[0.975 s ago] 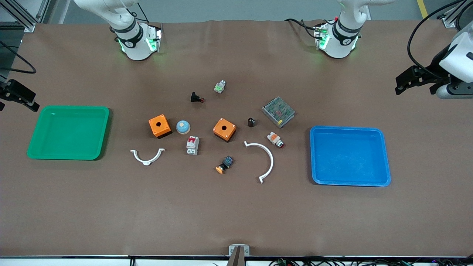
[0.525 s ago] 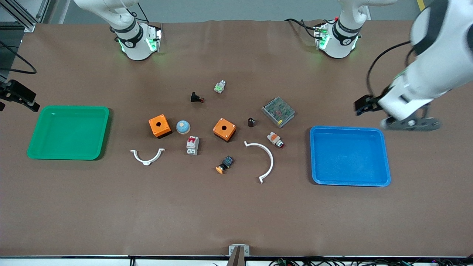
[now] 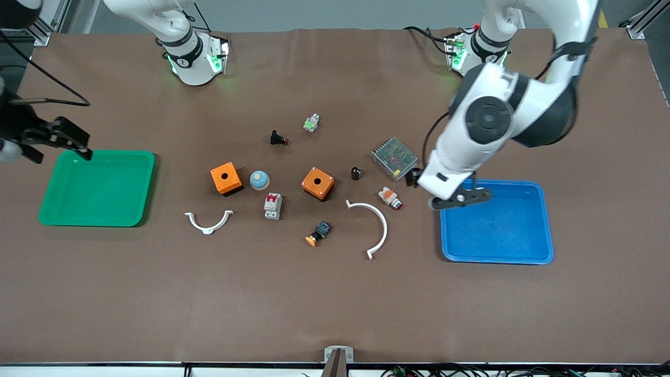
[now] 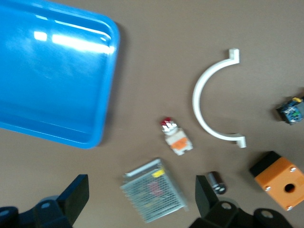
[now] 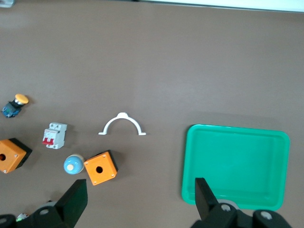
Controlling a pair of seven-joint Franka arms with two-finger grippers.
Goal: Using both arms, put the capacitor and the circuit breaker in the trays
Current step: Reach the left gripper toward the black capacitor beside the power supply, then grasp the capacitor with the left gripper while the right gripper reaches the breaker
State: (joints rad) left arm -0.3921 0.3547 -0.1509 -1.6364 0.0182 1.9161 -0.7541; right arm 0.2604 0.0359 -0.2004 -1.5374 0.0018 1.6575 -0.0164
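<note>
The capacitor (image 3: 356, 173), a tiny black cylinder, stands between an orange box (image 3: 317, 183) and a metal mesh box (image 3: 394, 158). It also shows in the left wrist view (image 4: 217, 182), close to one finger. The circuit breaker (image 3: 272, 205), white-grey with red levers, lies nearer the front camera than a blue dome (image 3: 259, 180); the right wrist view shows it too (image 5: 55, 136). My left gripper (image 3: 414, 177) is open and empty in the air over the mesh box (image 4: 154, 197), beside the blue tray's corner (image 4: 140, 202). My right gripper (image 3: 57, 137) is open and empty over the green tray's corner (image 5: 140, 204).
The green tray (image 3: 97, 157) lies at the right arm's end and the blue tray (image 3: 544, 220) at the left arm's end. Between them lie a second orange box (image 3: 226, 178), two white arcs (image 3: 208, 221) (image 3: 374, 228), a white-and-orange button (image 3: 390, 198), a black push-button (image 3: 278, 139) and a yellow-capped button (image 3: 317, 233).
The left arm has swung in from the table's end to over the mesh box and blue tray corner. The right gripper has shifted slightly toward the green tray. No object has moved.
</note>
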